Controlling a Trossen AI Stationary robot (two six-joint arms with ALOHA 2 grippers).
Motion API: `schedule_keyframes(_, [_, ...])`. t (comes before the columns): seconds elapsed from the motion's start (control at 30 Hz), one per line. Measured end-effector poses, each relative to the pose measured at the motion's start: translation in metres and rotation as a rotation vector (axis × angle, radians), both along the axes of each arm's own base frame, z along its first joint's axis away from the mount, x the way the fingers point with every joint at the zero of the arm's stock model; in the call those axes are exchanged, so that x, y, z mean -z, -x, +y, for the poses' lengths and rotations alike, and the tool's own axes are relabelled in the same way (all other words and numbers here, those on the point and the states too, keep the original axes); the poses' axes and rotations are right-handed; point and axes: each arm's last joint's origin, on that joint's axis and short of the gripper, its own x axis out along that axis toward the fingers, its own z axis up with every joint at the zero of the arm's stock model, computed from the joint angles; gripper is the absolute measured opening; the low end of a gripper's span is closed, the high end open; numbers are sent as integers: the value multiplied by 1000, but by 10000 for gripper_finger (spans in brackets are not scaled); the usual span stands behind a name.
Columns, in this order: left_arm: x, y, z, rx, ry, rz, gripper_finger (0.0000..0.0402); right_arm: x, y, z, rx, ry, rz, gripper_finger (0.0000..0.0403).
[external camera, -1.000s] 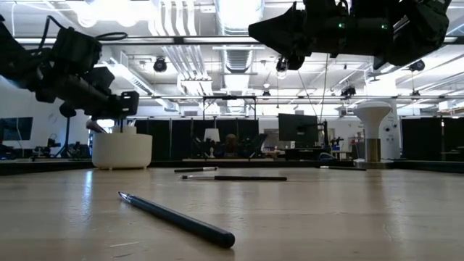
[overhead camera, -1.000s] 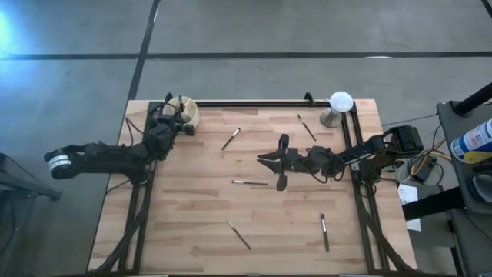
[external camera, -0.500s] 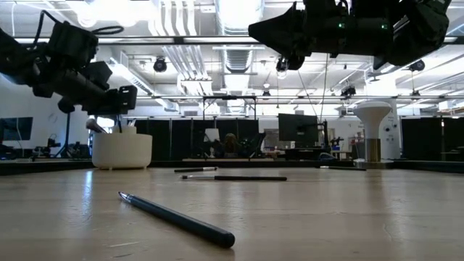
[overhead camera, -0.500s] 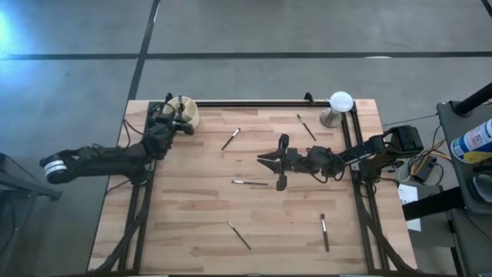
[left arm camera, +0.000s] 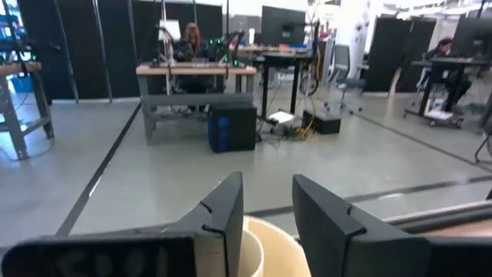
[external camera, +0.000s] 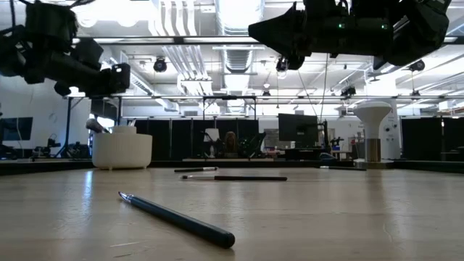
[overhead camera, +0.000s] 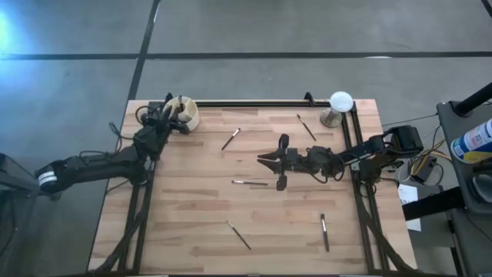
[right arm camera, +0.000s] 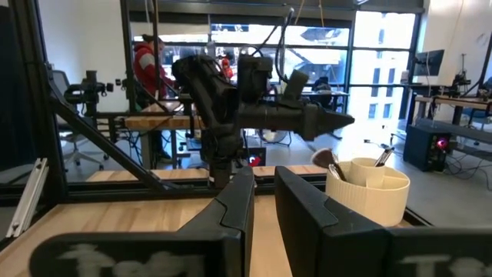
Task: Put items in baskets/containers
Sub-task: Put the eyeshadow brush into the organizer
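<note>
the left end effector (overhead camera: 178, 125) now stands with fingers parted, lifted higher and drawn back a little from the cup (overhead camera: 185, 112) just ahead of it.

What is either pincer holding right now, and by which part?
Nothing. The left pincer is open and empty above the cream cup; the right pincer hovers mid-table with an empty gap between its fingers.

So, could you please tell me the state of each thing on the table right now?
cup: upright, brushes standing inside.
left gripper: beside the cup, fingers open, empty.
right gripper: mid-table above the wood, nothing held.
loose brushes: five lying flat on the table.
white dome: upright at the far right corner.
</note>
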Motion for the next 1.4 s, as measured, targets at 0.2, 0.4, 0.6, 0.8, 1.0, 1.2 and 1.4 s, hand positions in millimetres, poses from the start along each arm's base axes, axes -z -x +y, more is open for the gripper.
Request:
schedule_keyframes(0.2, [-7, 2, -8, 54, -32, -34, 108, 0, 0, 0, 1, 8, 2, 47])
schedule_keyframes(0.4, [-10, -11, -27, 430, -74, -34, 108, 0, 0, 0, 3, 26, 4, 47])
schedule_keyframes(0.6, [-8, -26, -52, 700, -89, -17, 108, 3, 0, 0, 5, 40, 30, 47])
schedule_keyframes(0.8, [-9, -37, -72, 869, -139, -8, 108, 6, -1, 0, 9, 85, 82, 47])
schedule_keyframes(1.0, [-7, -54, -80, 946, -121, 34, 102, 13, -13, 5, -12, 86, 330, 47])
schedule_keyframes(1.2, [12, -67, -82, 990, -122, 18, 57, 9, -26, 14, 55, 57, 605, 48])
schedule_keyframes(1.4, [31, -91, -81, 945, -32, 140, 4, 8, -23, 20, 171, 32, 791, 66])
